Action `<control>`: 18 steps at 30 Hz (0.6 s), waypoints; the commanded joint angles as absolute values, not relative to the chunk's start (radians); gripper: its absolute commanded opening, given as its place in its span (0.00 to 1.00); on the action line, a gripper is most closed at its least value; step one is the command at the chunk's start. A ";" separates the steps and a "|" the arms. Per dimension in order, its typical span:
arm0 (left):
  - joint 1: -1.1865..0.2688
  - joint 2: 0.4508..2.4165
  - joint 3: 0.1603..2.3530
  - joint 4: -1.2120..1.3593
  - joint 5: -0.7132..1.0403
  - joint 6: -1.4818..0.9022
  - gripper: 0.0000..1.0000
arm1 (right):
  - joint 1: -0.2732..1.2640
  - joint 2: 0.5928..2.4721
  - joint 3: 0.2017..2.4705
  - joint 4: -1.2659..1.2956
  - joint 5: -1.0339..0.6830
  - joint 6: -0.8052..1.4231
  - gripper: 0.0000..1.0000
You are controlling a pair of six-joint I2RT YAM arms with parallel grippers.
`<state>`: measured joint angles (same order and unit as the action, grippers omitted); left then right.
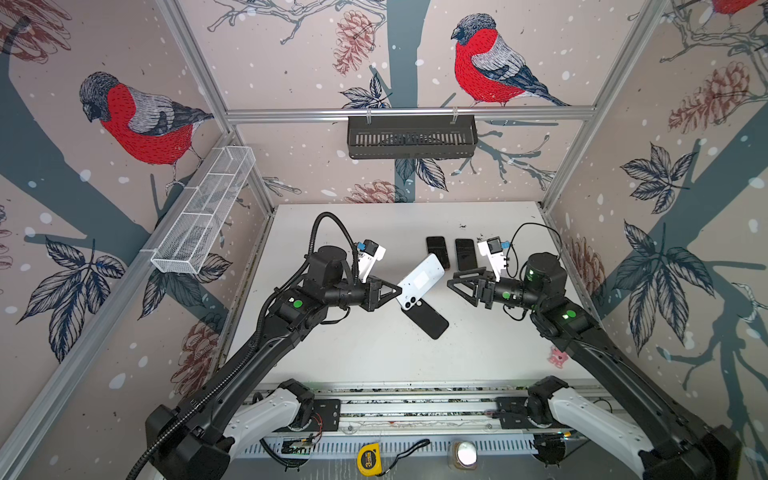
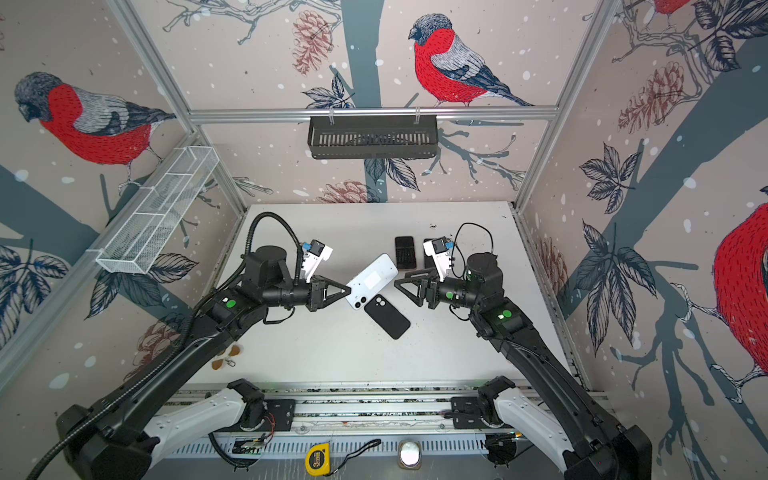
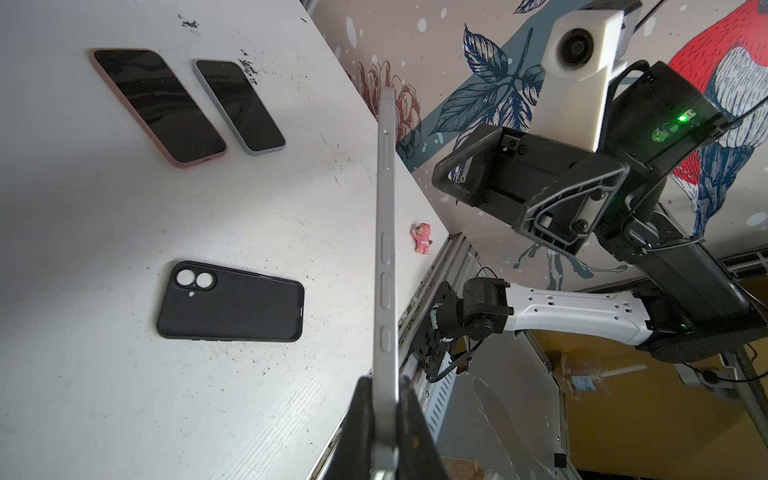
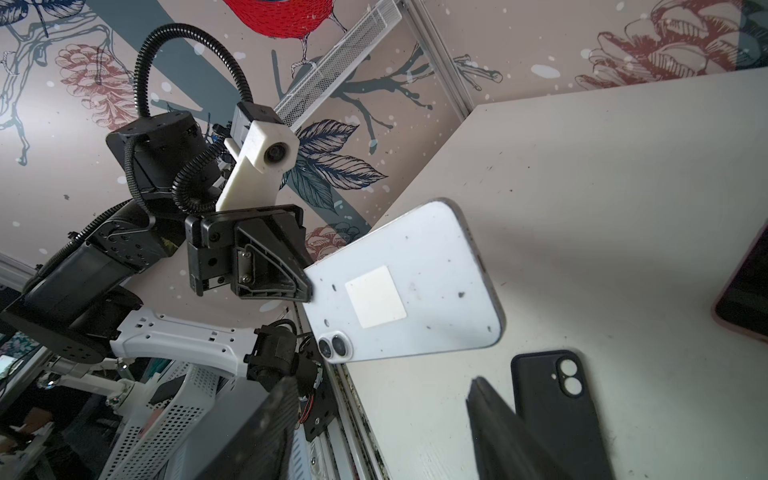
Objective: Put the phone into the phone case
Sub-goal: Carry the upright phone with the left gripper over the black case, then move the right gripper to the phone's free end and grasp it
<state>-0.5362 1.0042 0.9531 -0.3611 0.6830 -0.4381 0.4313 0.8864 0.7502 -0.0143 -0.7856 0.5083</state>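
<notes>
- Left gripper (image 1: pixel 397 292) is clamped on the phone (image 1: pixel 419 282), pinching one long side edge near the camera end.
- The phone is off the table (image 1: pixel 374 357), in the air over its middle, back facing up in both top views, camera end toward the near edge.
- The left wrist view shows the phone edge-on between the fingers (image 3: pixel 361 415).
- Phone case (image 2: pixel 386 318) lies flat at the table's middle, camera cut-out end nearest the phone's camera end; phone and case are not touching.
- Right gripper (image 1: pixel 452 279) has its jaws spread and holds nothing; it sits near the phone's other long edge, apart from it.
- Two cased phones, pink (image 3: pixel 160 108) and grey-blue (image 3: pixel 240 106), lie screen up side by side toward the far edge.
- Pink toy (image 3: pixel 422 237) sits at the right edge.
</notes>
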 commanded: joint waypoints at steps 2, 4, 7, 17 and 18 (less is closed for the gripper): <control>-0.537 0.963 1.020 -0.444 0.501 -0.315 0.00 | 0.432 0.891 0.765 -0.026 -0.753 0.478 0.68; -0.543 0.943 1.052 -0.491 0.427 -0.241 0.00 | 0.434 0.921 0.770 -0.002 -0.790 0.556 0.68; -0.544 0.933 1.090 -0.528 0.375 -0.178 0.00 | 0.456 0.962 0.812 -0.031 -0.792 0.617 0.67; -0.459 0.973 0.943 -0.105 0.738 -0.708 0.00 | 0.641 0.853 0.758 0.048 -0.583 0.268 0.71; -0.443 0.969 0.898 0.012 0.781 -0.807 0.00 | 0.641 0.825 0.718 0.118 -0.583 0.257 0.71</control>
<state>-0.4675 0.9749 0.9558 -0.3302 0.5926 -0.5133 0.6331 0.8642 0.7719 -0.0269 -0.6392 0.3710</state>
